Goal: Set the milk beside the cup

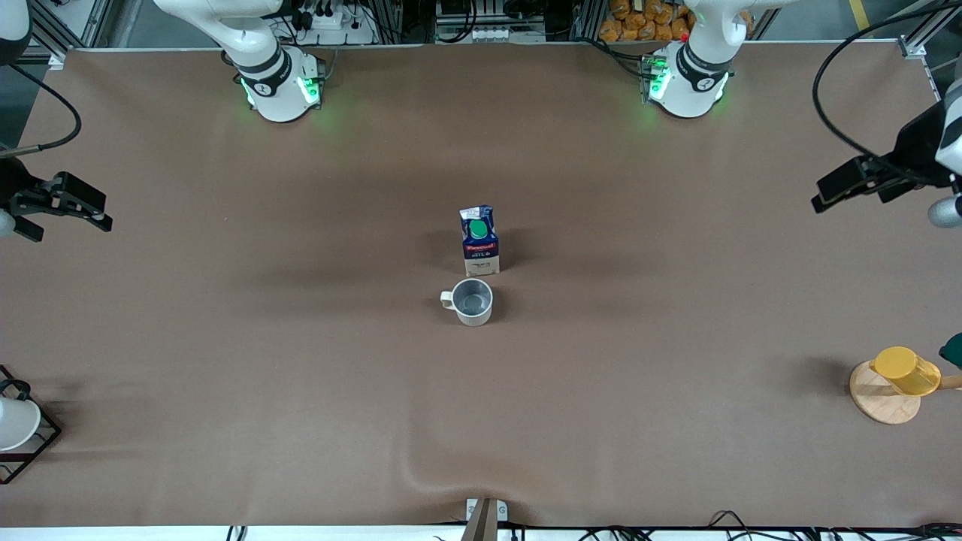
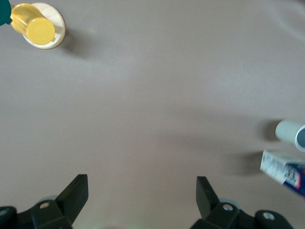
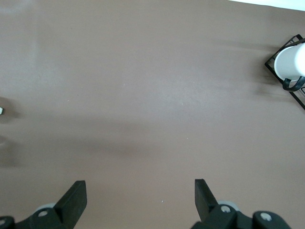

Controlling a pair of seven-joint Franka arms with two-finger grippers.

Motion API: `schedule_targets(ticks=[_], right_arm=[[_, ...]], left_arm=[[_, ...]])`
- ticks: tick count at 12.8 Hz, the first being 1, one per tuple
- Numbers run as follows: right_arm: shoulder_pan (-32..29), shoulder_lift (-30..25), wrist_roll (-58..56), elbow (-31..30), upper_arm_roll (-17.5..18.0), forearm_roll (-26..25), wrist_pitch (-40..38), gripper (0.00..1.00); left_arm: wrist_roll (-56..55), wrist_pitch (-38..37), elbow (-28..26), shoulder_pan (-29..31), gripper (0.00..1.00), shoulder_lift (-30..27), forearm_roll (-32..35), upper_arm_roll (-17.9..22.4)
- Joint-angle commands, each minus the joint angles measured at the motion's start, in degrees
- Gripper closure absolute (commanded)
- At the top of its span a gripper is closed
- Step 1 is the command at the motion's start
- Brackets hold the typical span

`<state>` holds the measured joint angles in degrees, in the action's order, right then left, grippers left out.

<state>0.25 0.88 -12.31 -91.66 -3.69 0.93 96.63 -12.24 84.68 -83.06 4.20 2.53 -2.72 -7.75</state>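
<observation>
The milk (image 1: 479, 240), a dark blue carton with a green cap, stands upright at the table's middle. The light grey cup (image 1: 470, 301) stands just nearer the front camera, a small gap from the carton, handle toward the right arm's end. Both show at the edge of the left wrist view, the milk (image 2: 284, 171) and the cup (image 2: 290, 133). My left gripper (image 1: 845, 188) is open and empty over the left arm's end of the table, with its fingers (image 2: 76, 191) wide apart. My right gripper (image 1: 71, 207) is open and empty over the right arm's end, waiting.
A yellow cup (image 1: 906, 370) hangs on a wooden mug stand with a round base near the left arm's end, also in the left wrist view (image 2: 33, 26). A white cup in a black wire rack (image 1: 19, 428) sits at the right arm's end, also in the right wrist view (image 3: 290, 64).
</observation>
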Motion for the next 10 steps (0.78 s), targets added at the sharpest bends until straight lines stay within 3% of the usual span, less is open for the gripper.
schedule_targets(ticks=[1, 10], right_arm=[[0.28, -2.03, 0.01, -2.11, 0.09, -0.67, 0.58, 0.00], [0.11, -1.94, 0.01, -2.11, 0.00, -0.58, 0.49, 0.00]], left_arm=[[2.57, 0.31, -8.25, 0.02, 0.00, -5.34, -1.24, 0.36], [2.66, -0.57, -5.98, 0.37, 0.00, -5.25, 1.48, 0.28]])
